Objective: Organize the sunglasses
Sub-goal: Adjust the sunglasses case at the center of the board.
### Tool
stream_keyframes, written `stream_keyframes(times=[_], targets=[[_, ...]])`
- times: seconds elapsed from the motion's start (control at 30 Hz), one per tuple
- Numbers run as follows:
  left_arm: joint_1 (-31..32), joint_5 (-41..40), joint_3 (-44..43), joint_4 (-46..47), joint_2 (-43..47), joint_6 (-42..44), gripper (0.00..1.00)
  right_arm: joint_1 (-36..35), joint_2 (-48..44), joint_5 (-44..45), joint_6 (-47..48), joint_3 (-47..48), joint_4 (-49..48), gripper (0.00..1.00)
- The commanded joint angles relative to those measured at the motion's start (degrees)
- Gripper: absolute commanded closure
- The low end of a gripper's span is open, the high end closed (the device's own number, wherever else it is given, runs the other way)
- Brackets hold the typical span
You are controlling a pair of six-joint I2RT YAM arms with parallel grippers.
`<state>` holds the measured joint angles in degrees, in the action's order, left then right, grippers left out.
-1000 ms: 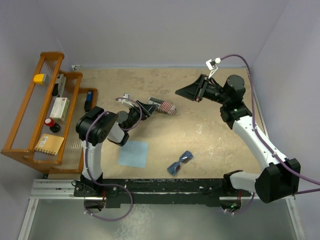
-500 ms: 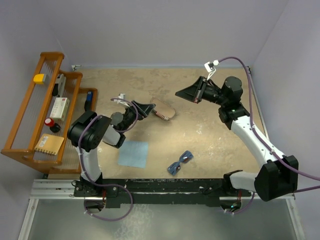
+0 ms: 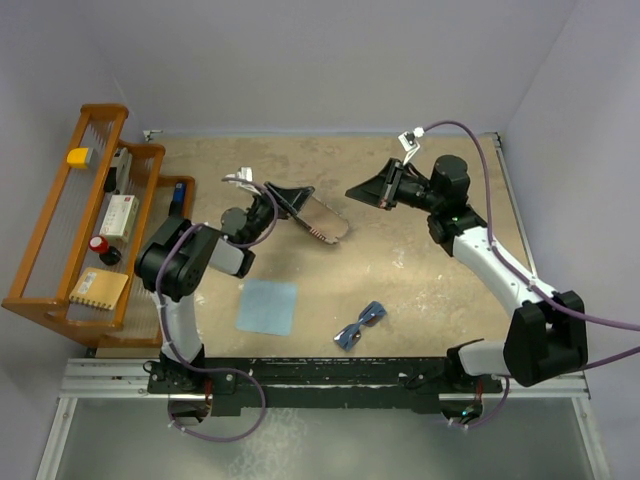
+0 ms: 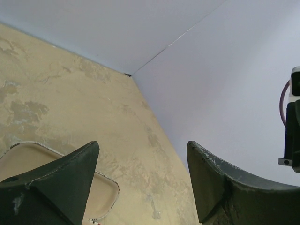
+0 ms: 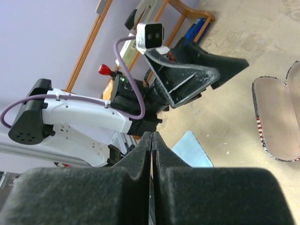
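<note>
Plainly, the left gripper (image 4: 141, 146) stood wide open, its two dark fingers (image 4: 61, 183) well apart with only bare table, wall and part of the open glasses case in view between them. It sat just beside the left end of the open glasses case (image 3: 325, 220). Whether a fingertip touched the case's striped rim could not be told. In the left wrist view, one tan-lined shell of the case showed partly behind the left finger.

The right gripper (image 5: 151, 136) was fully closed, its fingers pressed flat against each other and holding nothing. In the top view it pointed leftward across the far half of the table (image 3: 440, 260), toward the case and the left gripper but apart from both.

The sunglasses (image 3: 360, 325) lay on the table toward the near edge, between the two arm bases. They were just right of the light-blue cloth (image 3: 268, 306) and well apart from both grippers and from the case. Bare sandy surface surrounded them on every side, with the black base rail just beyond their near side.

Farther out, the wooden rack (image 3: 60, 240) ran along the table's left edge, with small items on its shelves. Pale walls closed the far and right edges, and the right arm stretched along the right side.
</note>
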<state>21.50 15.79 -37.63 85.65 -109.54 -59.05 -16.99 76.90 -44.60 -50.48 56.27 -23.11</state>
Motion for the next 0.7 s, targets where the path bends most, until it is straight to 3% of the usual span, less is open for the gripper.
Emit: stream_keyframes(times=[0.0, 0.23, 0.67], targets=[[-0.3, 2.7, -5.3, 3.3, -5.6, -1.7, 0.27, -0.2, -0.4, 0.0, 1.8, -0.7, -2.2, 1.0], [-0.4, 4.4, -5.8, 12.2, -12.8, -7.7, 0.27, -0.3, 1.6, 0.4, 2.9, 0.1, 0.1, 1.0], [-1.4, 4.9, -2.3, 12.9, -9.4, -7.6, 0.27, -1.1, 9.1, 6.9, 10.8, 1.0, 11.9, 1.0]])
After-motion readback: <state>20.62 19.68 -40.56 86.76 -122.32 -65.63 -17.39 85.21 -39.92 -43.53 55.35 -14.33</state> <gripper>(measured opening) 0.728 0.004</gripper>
